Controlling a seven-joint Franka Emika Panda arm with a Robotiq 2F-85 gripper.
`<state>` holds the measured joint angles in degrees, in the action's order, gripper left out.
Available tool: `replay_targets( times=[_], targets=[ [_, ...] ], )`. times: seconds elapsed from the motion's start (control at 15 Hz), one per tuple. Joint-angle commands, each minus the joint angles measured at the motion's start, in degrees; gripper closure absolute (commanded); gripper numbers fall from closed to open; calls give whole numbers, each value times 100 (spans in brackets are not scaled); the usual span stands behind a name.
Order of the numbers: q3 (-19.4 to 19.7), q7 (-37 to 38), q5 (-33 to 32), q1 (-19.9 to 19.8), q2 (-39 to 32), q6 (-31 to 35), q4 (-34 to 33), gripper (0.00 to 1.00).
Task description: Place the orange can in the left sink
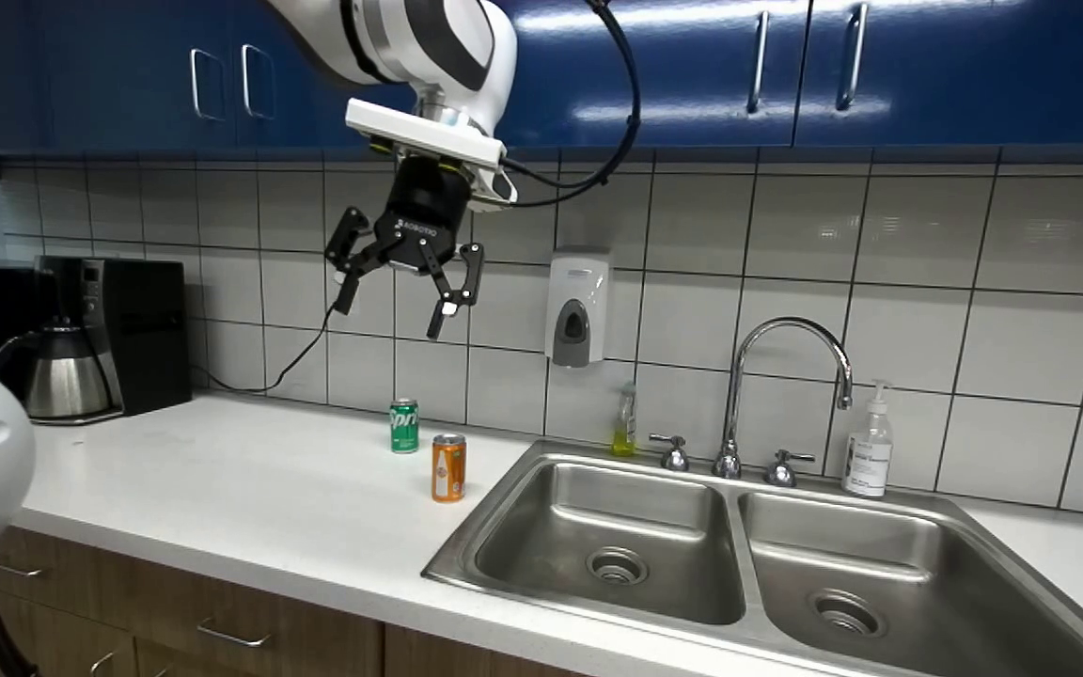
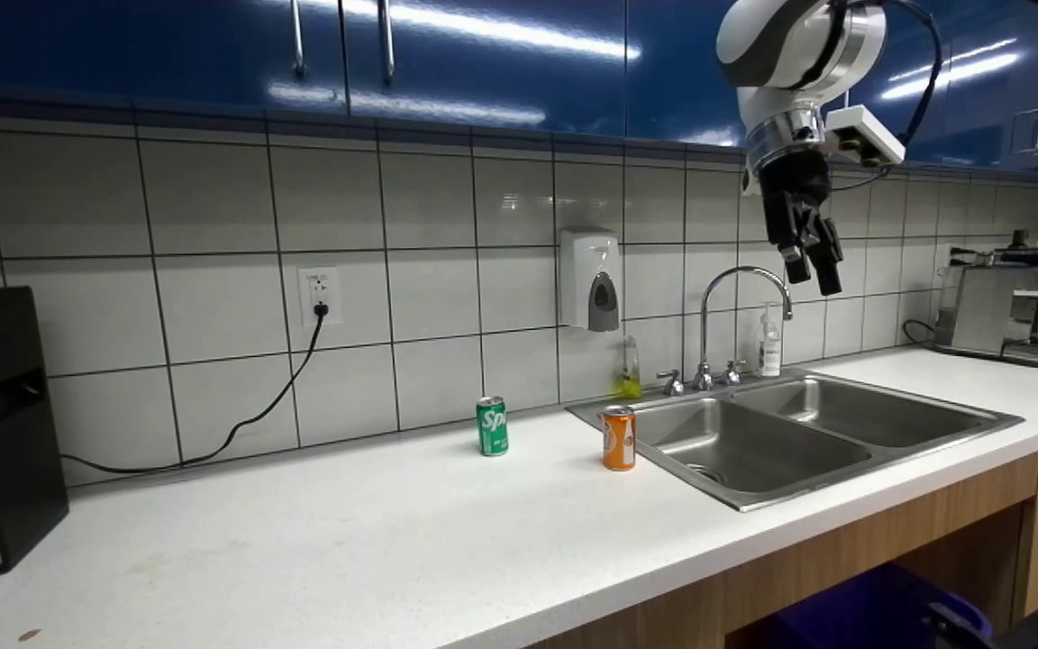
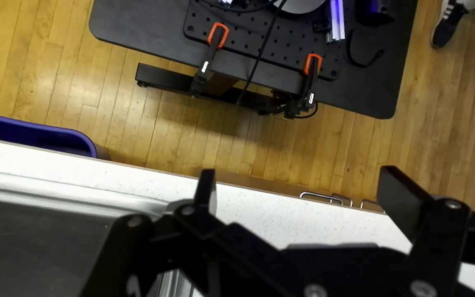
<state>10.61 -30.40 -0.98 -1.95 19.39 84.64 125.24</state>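
Wrist view has the claw [image 3: 298, 177] across its lower half, jaws spread wide with nothing between them. The orange can [image 1: 448, 467] stands upright on the counter [image 1: 250, 470], below and left of centre in an exterior view, just beside the rim [image 1: 482, 522] of the left sink [image 1: 551, 564]. The claw hangs high, well apart from it, so the step in hand looks like the approach. Since no can shows from the wrist, line up by both exterior views at first. Carry the claw over the target, square it to point straight down, and descend at full spread. The green can [image 1: 404, 426] stands near, a little higher and further left in the frame; turn the claw so neither jaw knocks it. Aim for the orange can's middle: its thin wall would likely dent, so squeeze only until it holds. Lift well clear of the rim before moving right in that frame, stop short of the divider [image 1: 741, 536], and lower the can upright beside the drain [image 1: 617, 566].
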Motion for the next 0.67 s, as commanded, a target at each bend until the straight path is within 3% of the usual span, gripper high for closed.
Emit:
replay_targets(
  times=[0.0, 0.6],
  targets=[
    [-296, 143, 79, 207, 208, 392, 447, 0],
    [-588, 267, 774, 543, -175, 1613, 824, 0]
  ],
)
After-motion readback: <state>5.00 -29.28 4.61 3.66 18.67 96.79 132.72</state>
